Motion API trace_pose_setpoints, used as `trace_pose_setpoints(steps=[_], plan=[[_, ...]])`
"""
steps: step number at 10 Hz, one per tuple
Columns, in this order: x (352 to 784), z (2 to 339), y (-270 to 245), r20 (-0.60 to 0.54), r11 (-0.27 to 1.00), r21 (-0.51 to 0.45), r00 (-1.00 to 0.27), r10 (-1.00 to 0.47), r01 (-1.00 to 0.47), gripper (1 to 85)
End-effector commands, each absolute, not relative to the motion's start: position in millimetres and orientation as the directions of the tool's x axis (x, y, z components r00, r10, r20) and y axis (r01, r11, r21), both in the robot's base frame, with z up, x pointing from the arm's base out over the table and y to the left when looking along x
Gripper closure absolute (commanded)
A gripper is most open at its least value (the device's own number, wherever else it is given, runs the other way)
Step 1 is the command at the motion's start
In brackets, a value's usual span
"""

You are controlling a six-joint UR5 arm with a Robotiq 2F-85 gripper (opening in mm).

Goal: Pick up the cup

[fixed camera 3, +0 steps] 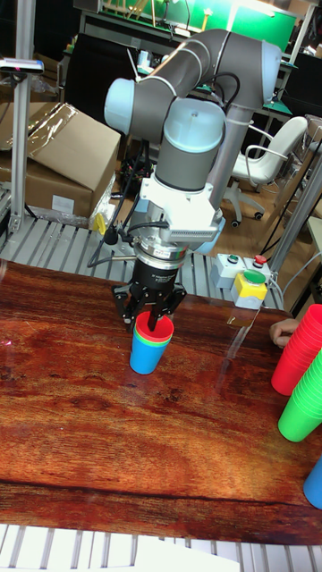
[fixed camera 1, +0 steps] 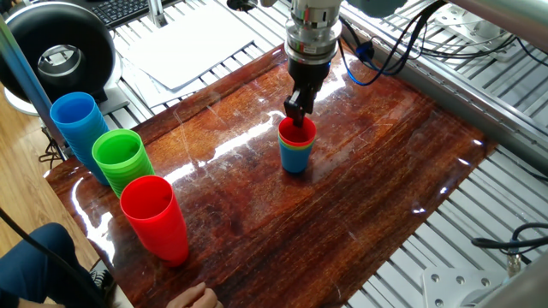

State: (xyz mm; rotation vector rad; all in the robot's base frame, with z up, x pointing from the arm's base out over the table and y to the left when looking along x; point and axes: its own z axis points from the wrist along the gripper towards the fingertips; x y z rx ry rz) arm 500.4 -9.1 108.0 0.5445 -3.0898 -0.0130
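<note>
The cup [fixed camera 1: 297, 132] is a small red tumbler nested on top of a small green and a small blue cup, standing upright in the middle of the wooden table [fixed camera 1: 360, 188]. My gripper [fixed camera 1: 296, 111] hangs straight down over the cup's far rim, fingertips at rim height. In the tall fixed view the gripper [fixed camera 3: 148, 318] has its fingers apart above the cup [fixed camera 3: 154, 339], with one fingertip dipping just inside the rim. Nothing is clamped between the fingers.
Tall stacks of blue cups [fixed camera 1: 77, 128], green cups [fixed camera 1: 122, 162] and red cups [fixed camera 1: 156, 216] stand along the table's left edge. A person's hand [fixed camera 1: 193, 297] rests at the front edge. A black round device [fixed camera 1: 58, 53] sits beyond the far-left corner.
</note>
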Motion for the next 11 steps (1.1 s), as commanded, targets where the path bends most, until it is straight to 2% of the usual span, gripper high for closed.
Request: trace_pose_setpoints(steps=[1,7,11], plan=[[498.2,107.2,-7.9,-0.002,0.943,0.014,-0.943,-0.332,-0.332,44.3],[493.9,109.5,-7.3,0.006,0.947,0.006,-0.947,-0.320,-0.320,50.7],[493.4,109.1,-7.4,0.009,0.951,0.003,-0.951,-0.309,-0.309,59.7]])
